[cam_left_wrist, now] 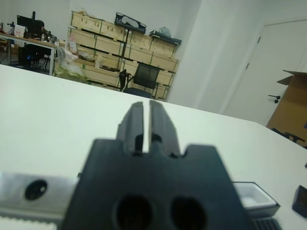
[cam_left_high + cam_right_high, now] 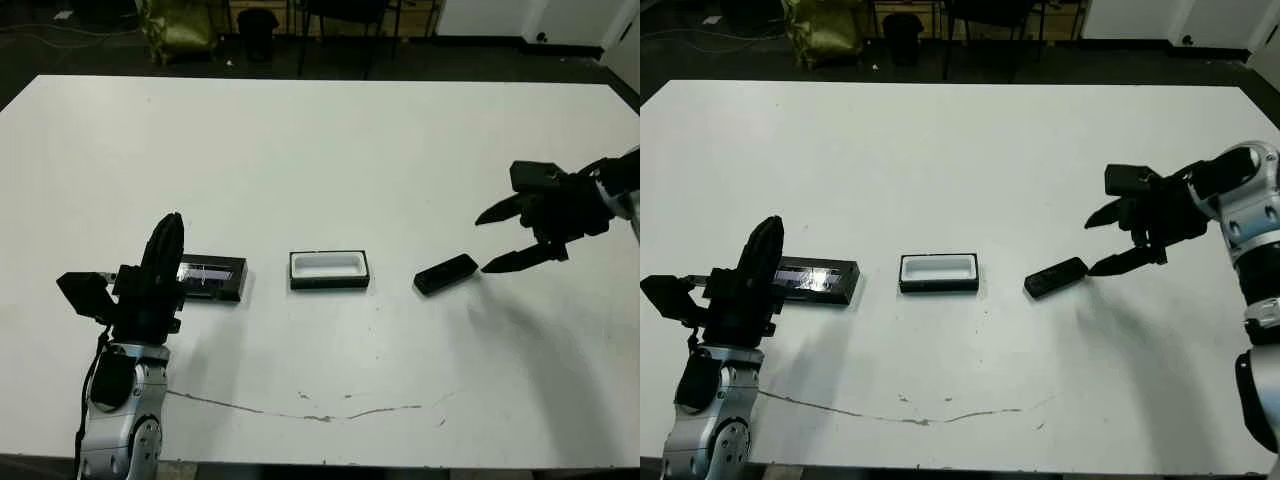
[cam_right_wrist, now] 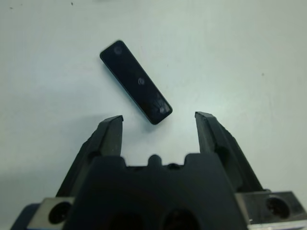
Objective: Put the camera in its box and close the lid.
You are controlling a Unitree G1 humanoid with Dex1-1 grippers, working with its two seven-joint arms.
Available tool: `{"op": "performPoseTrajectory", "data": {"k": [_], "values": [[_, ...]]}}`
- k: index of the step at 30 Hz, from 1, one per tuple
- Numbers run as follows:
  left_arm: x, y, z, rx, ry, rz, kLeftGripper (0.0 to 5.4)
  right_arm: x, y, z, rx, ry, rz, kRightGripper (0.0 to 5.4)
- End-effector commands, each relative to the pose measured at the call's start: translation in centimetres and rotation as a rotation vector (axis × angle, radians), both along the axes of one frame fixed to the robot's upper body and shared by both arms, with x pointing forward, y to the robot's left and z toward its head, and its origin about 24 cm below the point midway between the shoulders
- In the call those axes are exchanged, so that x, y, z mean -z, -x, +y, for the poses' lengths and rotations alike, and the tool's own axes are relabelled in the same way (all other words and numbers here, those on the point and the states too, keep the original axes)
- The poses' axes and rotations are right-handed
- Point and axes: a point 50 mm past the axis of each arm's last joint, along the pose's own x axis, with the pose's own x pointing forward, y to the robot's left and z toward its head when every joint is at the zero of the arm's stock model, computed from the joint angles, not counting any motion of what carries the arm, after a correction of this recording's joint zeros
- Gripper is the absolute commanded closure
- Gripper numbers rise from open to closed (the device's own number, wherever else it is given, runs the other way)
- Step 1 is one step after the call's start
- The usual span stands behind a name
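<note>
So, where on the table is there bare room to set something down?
The far half of the table, beyond the row of lid, box and camera, is bare. So is the near strip in front of that row, between both arms. Crowded: beside the camera, where the open right gripper hovers, and at the lid, beside the left gripper.

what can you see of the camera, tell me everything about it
The camera is a slim black bar with rounded ends and a glossy face that shows a few small round marks. It lies flat and askew on the white table, to the right of the open box, and touches only the tabletop. The right gripper is beside it with its fingers spread open toward its near end, not touching it.
</note>
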Motion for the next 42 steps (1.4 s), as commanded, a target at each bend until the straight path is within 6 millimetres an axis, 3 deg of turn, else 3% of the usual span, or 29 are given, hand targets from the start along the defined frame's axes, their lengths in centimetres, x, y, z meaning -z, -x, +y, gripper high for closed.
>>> {"op": "performPoseTrajectory", "data": {"k": [1, 3, 7, 11, 15, 25, 37, 42], "values": [[0.4, 0.0, 0.3, -0.003, -0.016, 0.023, 5.40, 0.5, -0.1, 0.2, -0.001, 0.013, 0.020, 2.03], [0.4, 0.0, 0.3, -0.007, -0.019, 0.025, 5.40, 0.7, -0.2, 0.3, 0.008, 0.028, 0.028, 2.13], [0.4, 0.1, 0.3, -0.005, -0.015, 0.029, 5.40, 1.2, -0.3, 0.5, -0.004, 0.008, 0.040, 1.77], [0.4, 0.1, 0.3, -0.007, -0.013, 0.028, 5.40, 1.7, -0.4, 0.7, -0.004, 0.012, 0.043, 2.00], [0.4, 0.1, 0.3, -0.005, -0.012, 0.027, 5.40, 2.2, -0.5, 1.0, -0.007, 0.040, 0.045, 2.72], [0.4, 0.2, 0.4, -0.006, -0.012, 0.032, 5.40, 2.4, -0.6, 1.0, -0.010, 0.050, 0.032, 2.63], [0.4, 0.2, 0.3, -0.009, -0.014, 0.026, 5.40, 0.3, -0.5, 0.2, 0.004, 0.034, -0.124, 5.30], [0.4, 0.3, 0.4, -0.017, -0.002, 0.045, 5.40, 0.0, -0.5, 0.0, 0.021, 0.060, -0.143, 5.39]]}}
